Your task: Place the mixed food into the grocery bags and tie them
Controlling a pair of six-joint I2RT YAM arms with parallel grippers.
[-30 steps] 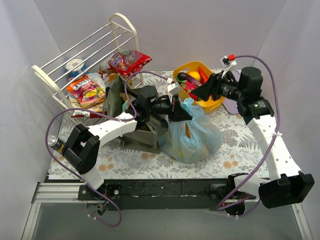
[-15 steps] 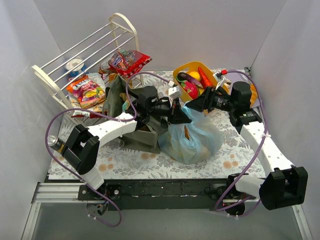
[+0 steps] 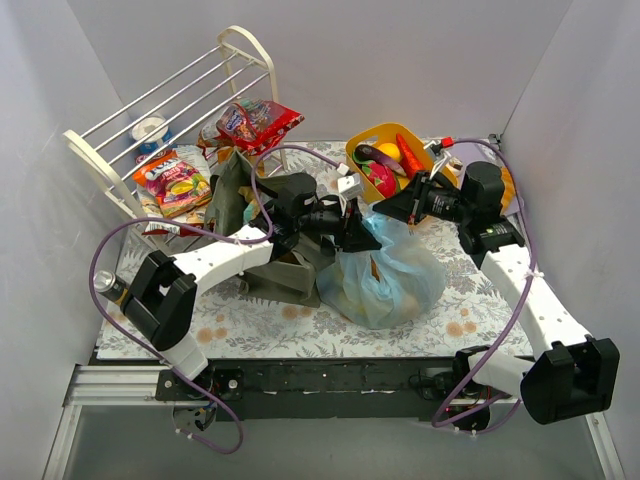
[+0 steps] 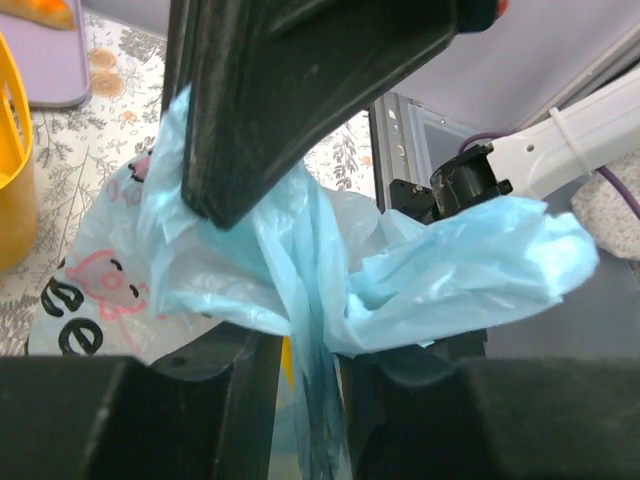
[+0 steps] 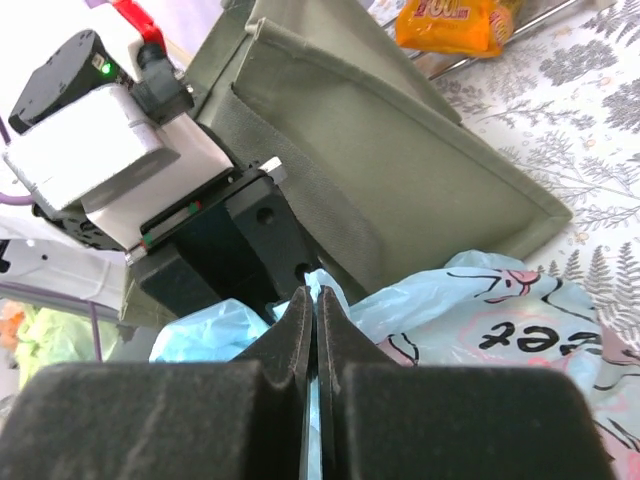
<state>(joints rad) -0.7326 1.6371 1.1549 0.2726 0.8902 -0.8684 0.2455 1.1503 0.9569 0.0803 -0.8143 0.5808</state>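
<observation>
The light-blue grocery bag stands bulging at the table's middle, something orange showing through it. My right gripper is shut on a twisted handle strip at the bag's top. My left gripper meets it from the left. Its jaws stand slightly apart, and the bunched blue plastic runs loosely between them. The olive-green tote stands behind the left arm. Toy fruit and vegetables lie in the yellow tub. Snack packets sit on and by the rack.
A white wire rack stands at the back left with a packet leaning on it. The tote's wall rises close behind the bag. An orange packet lies beyond it. Grey walls close in the sides.
My right gripper swung left from the yellow tub to the bag's top and closed on the handle strip. My left jaws have loosened on the plastic.
</observation>
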